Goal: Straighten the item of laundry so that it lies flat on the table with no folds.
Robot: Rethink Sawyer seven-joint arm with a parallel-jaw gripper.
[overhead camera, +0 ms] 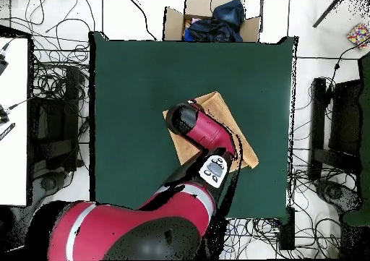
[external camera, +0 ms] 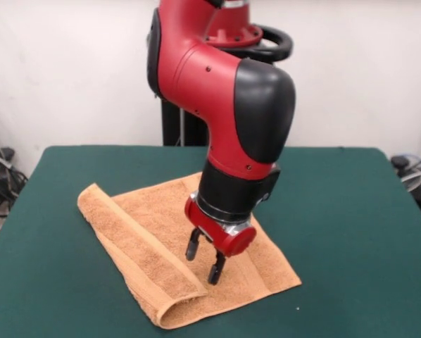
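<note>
The light orange-tan terry-cloth towel lay a little past centre of the dark green felt-topped table, towards seven o'clock in the front view, with one long edge strip doubled over onto the rest — a rounded fold ran along its side from ten o'clock to six. The red and black arm's gripper hung just above the cloth beside that flap, its two dark fingers fully parted and holding nothing. To do this well, I judged it should pinch only the flap's free edge — not both layers — and draw it outward across the fold. The looped pile looked soft, limp and likely to drag on felt.
</note>
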